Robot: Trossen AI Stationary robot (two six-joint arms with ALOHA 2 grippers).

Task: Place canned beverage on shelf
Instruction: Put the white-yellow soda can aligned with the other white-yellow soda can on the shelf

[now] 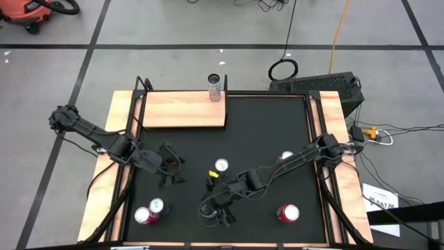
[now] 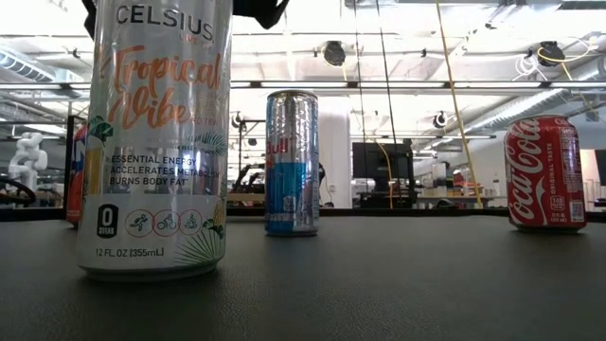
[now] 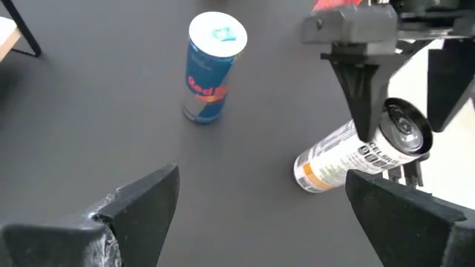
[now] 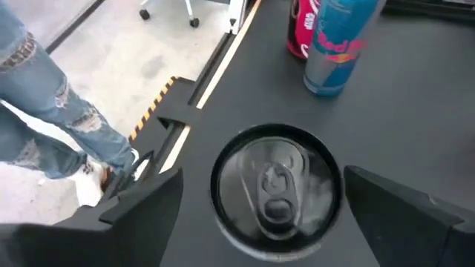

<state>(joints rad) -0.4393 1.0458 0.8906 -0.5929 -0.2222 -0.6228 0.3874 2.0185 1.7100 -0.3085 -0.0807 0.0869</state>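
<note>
Bright, even light comes from overhead ceiling strips, seen in the low view behind the cans. The black surface (image 1: pixel 270 132) looks matte with soft, faint shadows. The Celsius can (image 2: pixel 156 133) nearest that camera is about as clear as the room beyond. The can top (image 4: pixel 276 185) in the right wrist view is clear, with little glare.

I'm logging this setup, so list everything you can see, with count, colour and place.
shelf: one, light wood, mat's far left corner
silver can: one, shelf's right corner
blue cans: two, mid-mat and near left
red cans: two, near right and near left
white can: one, near middle
half-hidden can: one, colour unclear, under right arm
person: one, blue jeans, beside table
left gripper: open, over mat's left
right gripper: open, around white can
</note>
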